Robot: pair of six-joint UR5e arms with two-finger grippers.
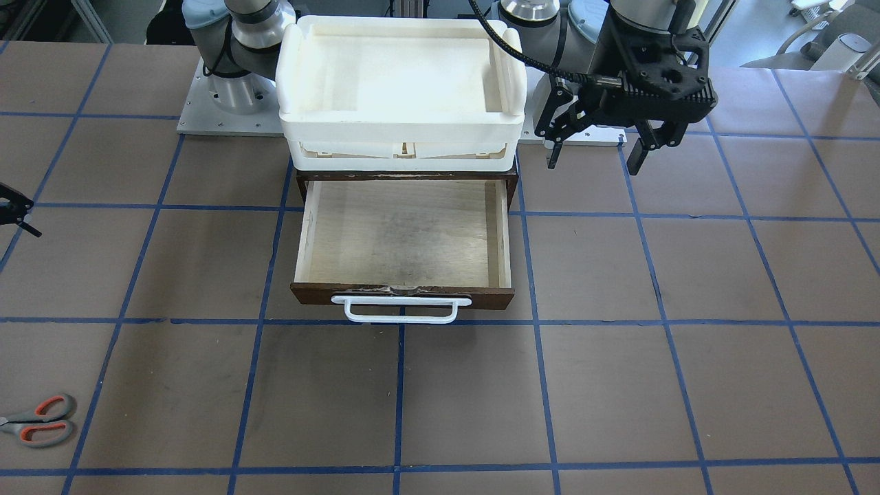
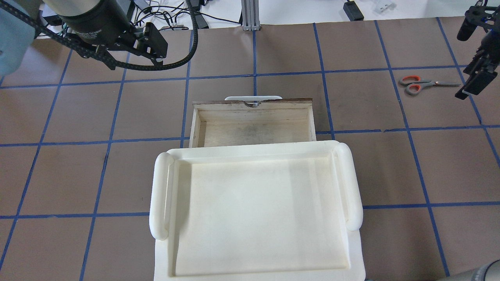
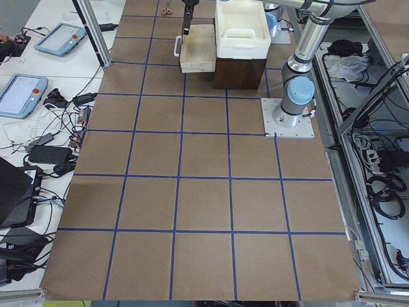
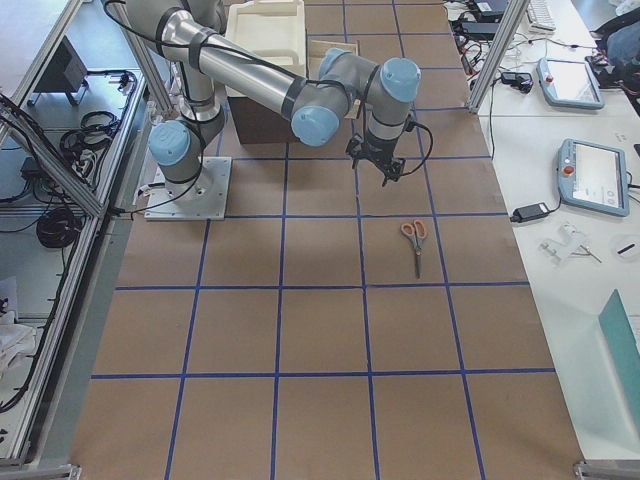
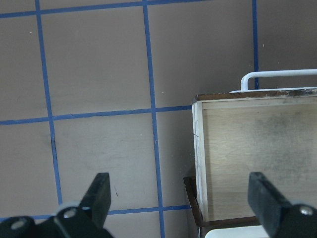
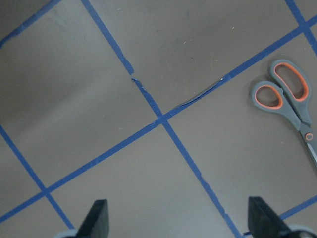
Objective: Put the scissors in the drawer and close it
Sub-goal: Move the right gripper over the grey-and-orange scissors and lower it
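Your right pincer (image 6: 179,219) is wide open and holds nothing, and the flat scissors (image 6: 296,116) may slip on the surface (image 6: 99,99) if you close off-centre.

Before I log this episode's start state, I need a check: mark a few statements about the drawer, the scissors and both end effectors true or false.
1. The drawer is open and empty. True.
2. The scissors lie in the drawer. False: they lie on the table on the robot's right, apart from the drawer.
3. The left end effector grips the drawer. False: it hangs open beside the drawer, holding nothing.
4. The right end effector is open, above the table near the scissors. True.
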